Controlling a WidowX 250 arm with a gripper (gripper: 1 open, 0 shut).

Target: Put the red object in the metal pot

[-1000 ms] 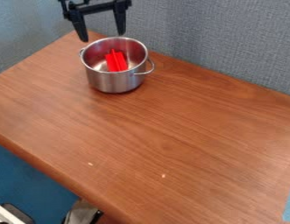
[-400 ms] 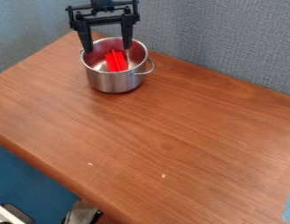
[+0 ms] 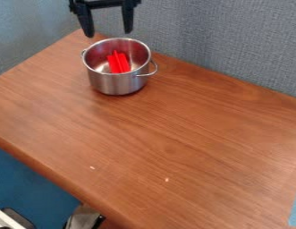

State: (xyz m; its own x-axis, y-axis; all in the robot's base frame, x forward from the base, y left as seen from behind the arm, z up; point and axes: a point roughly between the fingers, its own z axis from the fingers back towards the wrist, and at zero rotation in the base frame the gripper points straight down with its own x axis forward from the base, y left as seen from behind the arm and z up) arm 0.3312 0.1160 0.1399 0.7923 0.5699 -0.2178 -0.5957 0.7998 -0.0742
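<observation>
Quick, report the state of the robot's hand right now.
Hand: open, fingers spread wide above the far side of the metal pot, holding nothing; the red object is in the pot.

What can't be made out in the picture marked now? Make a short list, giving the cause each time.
Camera view:
- Gripper: its upper part is cut off by the top edge.
- Metal pot: its near wall hides the floor's nearest part.
- White-and-dark object, lower left corner: cut off by the edge, so unidentifiable.
</observation>
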